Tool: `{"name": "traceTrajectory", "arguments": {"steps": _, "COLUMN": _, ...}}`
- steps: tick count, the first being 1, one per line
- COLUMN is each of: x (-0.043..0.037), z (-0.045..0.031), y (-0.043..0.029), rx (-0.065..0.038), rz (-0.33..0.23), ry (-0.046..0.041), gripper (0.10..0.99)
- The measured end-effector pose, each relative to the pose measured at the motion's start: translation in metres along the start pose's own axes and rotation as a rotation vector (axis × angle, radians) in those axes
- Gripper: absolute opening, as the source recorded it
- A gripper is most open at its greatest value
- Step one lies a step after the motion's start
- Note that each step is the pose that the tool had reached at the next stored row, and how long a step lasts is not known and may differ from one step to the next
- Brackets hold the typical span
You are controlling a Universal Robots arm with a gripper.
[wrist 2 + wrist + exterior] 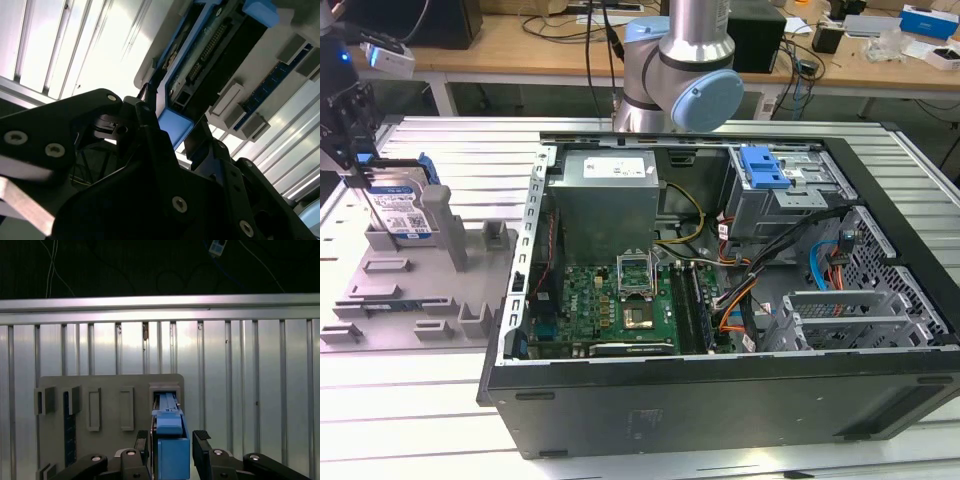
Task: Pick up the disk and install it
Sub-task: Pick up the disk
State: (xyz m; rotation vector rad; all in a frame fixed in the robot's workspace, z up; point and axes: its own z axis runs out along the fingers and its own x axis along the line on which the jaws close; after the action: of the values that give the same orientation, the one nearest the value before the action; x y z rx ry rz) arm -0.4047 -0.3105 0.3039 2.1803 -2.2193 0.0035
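The disk (402,208) stands on edge in a slot of the grey fixture plate (410,290) at the exterior view's left, about mid-height, with its white-and-blue label facing the camera. The print on the label is too small to read. The fixture's grey posts hide its lower edge, and the gripper (360,175) covers its far-left end, with the gripper body cut off by the frame's upper left corner. In the first wrist view the disk (170,440) is seen edge-on, so only its blue carrier rail and end tab show. The gripper (172,437) is released: its jaws stand one on each side of that tab, with a thin dark gap on one side. The second wrist view shows the disk's (200,55) dark underside and connector strip, with the gripper (175,130) straddling the blue tab. The fixture lies on a slatted aluminium table (420,420). Just to its right, the open computer case (720,400) fills the centre and right of the exterior view. Inside are the green motherboard (610,300), the grey power supply (605,195) and the metal drive cage (790,200), topped by a blue latch (763,165). Loose cables (770,270) cross between board and cage. The robot arm (685,70) rises behind the case at upper centre.
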Motion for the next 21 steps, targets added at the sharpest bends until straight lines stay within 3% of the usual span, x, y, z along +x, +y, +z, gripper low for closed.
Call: {"name": "traceTrajectory", "arguments": {"steps": 21, "x": 0.0006, "z": 0.0037, "y": -0.0001, "rx": 0.0, "rz": 0.0, "ry": 0.0, "gripper": 0.482}}
